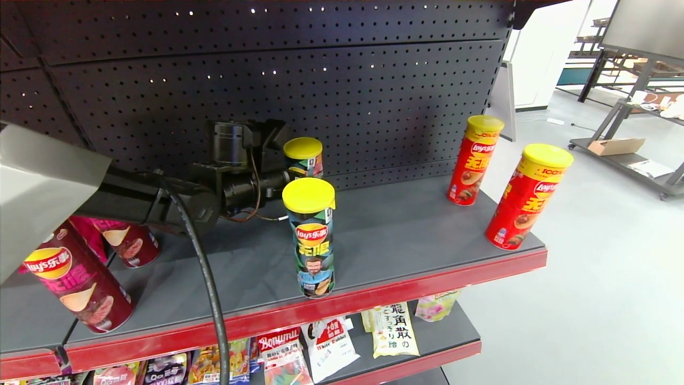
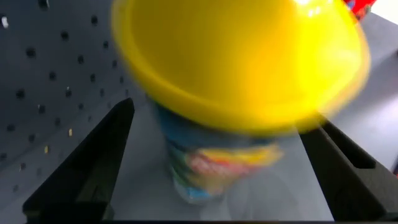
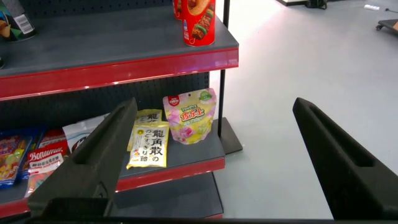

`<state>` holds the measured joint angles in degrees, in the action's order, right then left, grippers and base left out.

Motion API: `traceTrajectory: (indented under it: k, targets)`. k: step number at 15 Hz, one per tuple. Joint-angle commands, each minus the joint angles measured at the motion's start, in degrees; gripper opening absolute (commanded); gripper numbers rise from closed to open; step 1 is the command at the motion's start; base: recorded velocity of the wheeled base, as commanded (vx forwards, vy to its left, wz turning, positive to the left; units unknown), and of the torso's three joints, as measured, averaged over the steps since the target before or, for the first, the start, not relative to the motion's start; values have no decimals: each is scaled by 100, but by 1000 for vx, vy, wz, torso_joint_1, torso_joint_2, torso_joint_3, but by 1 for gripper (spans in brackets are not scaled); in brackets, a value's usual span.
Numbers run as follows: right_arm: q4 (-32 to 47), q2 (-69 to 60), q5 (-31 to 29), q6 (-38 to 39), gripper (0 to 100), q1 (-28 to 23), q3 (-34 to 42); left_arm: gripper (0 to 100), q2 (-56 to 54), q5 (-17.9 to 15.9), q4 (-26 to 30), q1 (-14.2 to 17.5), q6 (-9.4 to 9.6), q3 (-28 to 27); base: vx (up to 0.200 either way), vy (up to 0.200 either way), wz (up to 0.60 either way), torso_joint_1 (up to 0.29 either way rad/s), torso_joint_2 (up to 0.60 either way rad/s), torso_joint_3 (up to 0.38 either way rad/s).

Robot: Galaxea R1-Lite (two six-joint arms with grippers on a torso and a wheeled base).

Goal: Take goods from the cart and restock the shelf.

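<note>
Yellow-lidded can (image 2: 217, 168), upright on shelf (image 1: 406, 235) between wide-spread fingers of left end effector (image 2: 221, 118), ungripped: placement seems finished; next, retract straight back without clipping it; right end effector (image 3: 214, 106) wide, empty.

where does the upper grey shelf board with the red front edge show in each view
Head view: the shelf board crosses the middle, with cans standing on it.
Left wrist view: it is the grey surface under the yellow-lidded can.
Right wrist view: it runs above the snack bags, red edge toward the camera.
Shared landmark: the red can on its right front corner; the yellow-lidded can ties in the left wrist view.
</note>
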<state>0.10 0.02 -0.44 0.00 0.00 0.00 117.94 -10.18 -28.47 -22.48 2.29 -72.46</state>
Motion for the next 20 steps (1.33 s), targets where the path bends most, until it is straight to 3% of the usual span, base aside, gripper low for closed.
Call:
traceTrajectory:
  k: [1, 10, 13, 18, 20]
  targets:
    - [-1, -2, 0, 0, 100, 0, 0, 100, -281, -2, 192, 24, -1, 118, 0, 0, 0, 0, 0, 0]
    - [-1, -2, 0, 0, 100, 0, 0, 100, -667, -2, 201, 86, 8, 496, 0, 0, 0, 0, 0, 0]
    - [-1, -2, 0, 0, 100, 0, 0, 100, -782, -2, 192, 323, 26, 769, 0, 0, 0, 0, 0, 0]
    - [-1, -2, 0, 0, 100, 0, 0, 100, -1098, -2, 219, 420, 26, 1208, 0, 0, 0, 0, 0, 0]
    - [-1, -2, 0, 0, 100, 0, 0, 100, -1608, -2, 359, 569, 34, 1744, 0, 0, 0, 0, 0, 0]
